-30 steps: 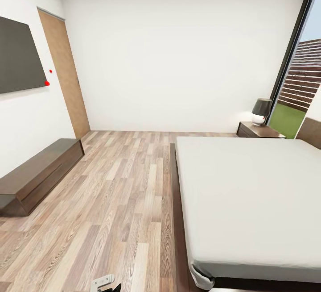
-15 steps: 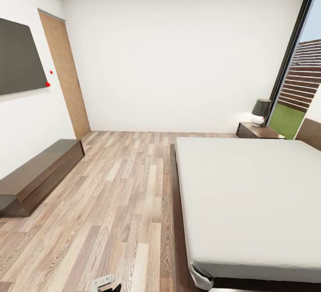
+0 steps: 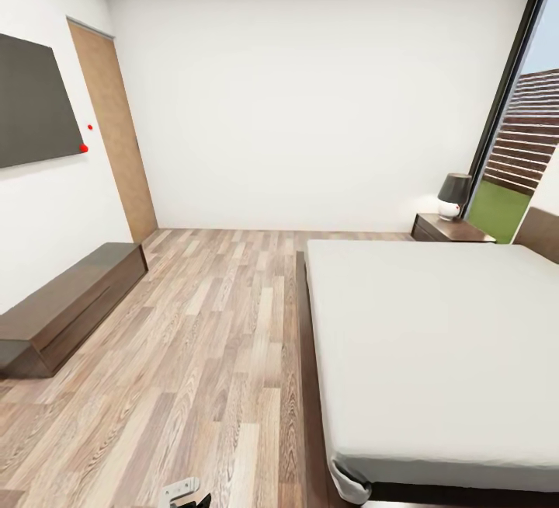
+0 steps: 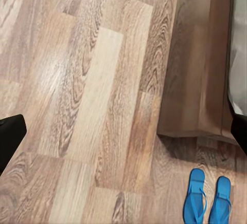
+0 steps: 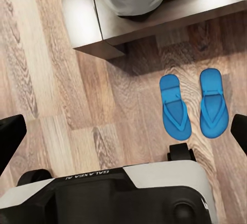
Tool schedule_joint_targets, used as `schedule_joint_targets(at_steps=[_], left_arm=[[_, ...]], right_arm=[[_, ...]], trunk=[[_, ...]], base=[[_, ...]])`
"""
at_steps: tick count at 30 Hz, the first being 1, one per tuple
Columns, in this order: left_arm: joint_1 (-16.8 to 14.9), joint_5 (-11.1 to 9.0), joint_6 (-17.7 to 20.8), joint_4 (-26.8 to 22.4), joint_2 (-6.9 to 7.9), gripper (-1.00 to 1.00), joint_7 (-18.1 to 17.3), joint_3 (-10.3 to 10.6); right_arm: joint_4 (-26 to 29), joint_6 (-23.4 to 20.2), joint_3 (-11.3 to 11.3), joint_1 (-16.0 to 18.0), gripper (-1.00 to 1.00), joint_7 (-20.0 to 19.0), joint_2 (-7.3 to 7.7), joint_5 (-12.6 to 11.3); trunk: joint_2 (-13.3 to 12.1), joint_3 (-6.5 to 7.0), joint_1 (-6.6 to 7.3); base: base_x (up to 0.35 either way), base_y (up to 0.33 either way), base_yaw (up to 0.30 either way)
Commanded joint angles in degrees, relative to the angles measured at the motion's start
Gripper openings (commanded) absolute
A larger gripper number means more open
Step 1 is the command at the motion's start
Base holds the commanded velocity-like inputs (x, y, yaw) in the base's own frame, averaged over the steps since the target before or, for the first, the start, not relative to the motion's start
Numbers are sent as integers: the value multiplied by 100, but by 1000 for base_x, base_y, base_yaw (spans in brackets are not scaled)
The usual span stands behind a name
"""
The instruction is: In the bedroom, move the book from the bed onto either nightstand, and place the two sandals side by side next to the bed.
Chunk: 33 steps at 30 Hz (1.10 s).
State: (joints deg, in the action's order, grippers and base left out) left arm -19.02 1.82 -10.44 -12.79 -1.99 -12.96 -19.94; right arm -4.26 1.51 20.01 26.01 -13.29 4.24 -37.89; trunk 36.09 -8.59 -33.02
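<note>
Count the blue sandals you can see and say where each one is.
2. One sandal and the other sandal lie side by side on the wood floor, beside the bed frame's corner.

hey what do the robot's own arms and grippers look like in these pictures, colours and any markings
In each wrist view the gripper's fingers are plain black with squared tips at the picture's edges. The right wrist view also shows the robot's base, a light grey shell over black, lettered GALAXEA AI in white. In the head view, a light grey bracket with a black part beside it shows at the bottom edge.
</note>
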Motion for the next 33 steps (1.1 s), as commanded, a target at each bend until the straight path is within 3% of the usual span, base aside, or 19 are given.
schedule_joint_targets(at_steps=[1, 33], left_arm=[[-5, 20, -11, 3, -3, 100, -31, -45], [-5, 20, -19, 5, -3, 100, -28, -45]], right_arm=[[-23, 16, 47, 10, 100, -42, -2, -61], [-23, 18, 47, 10, 100, -33, -2, -60]], trunk=[[-34, 9, 21], [-1317, 584, 724]], base=[[0, 0, 0], [0, 0, 0]])
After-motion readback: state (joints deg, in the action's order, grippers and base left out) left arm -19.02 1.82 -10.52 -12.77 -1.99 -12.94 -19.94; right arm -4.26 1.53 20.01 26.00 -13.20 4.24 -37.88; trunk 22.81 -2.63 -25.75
